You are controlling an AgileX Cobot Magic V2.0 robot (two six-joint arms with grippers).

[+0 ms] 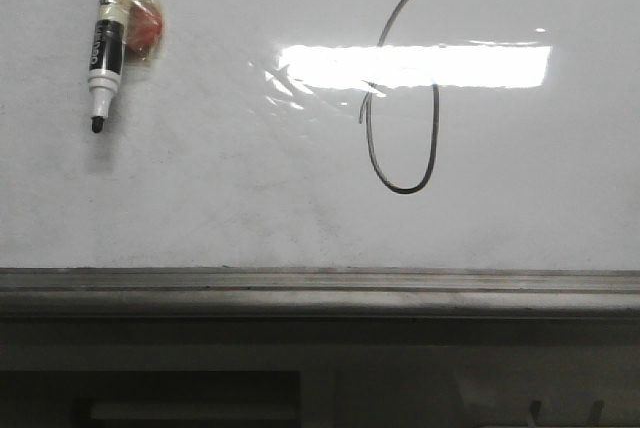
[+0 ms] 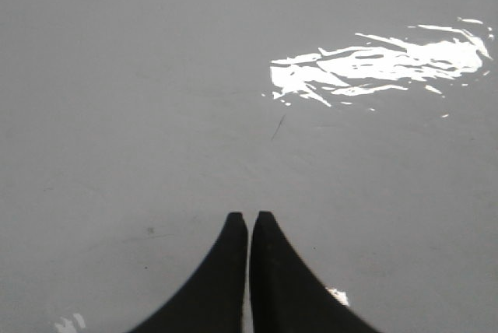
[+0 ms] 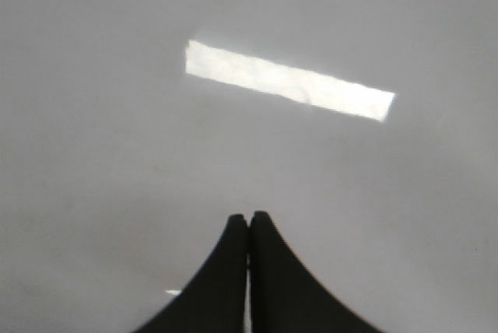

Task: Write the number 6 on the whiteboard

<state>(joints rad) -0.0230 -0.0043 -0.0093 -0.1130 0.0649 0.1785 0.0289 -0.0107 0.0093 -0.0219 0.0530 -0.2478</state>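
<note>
Two tools — fingers pressed together

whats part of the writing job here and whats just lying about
Job: whiteboard, drawn 6, marker lying uncapped on the board.
Lying about: orange-red wrapped thing beside the marker, grey ledge. Both grippers, left and right, are shut and empty.
</note>
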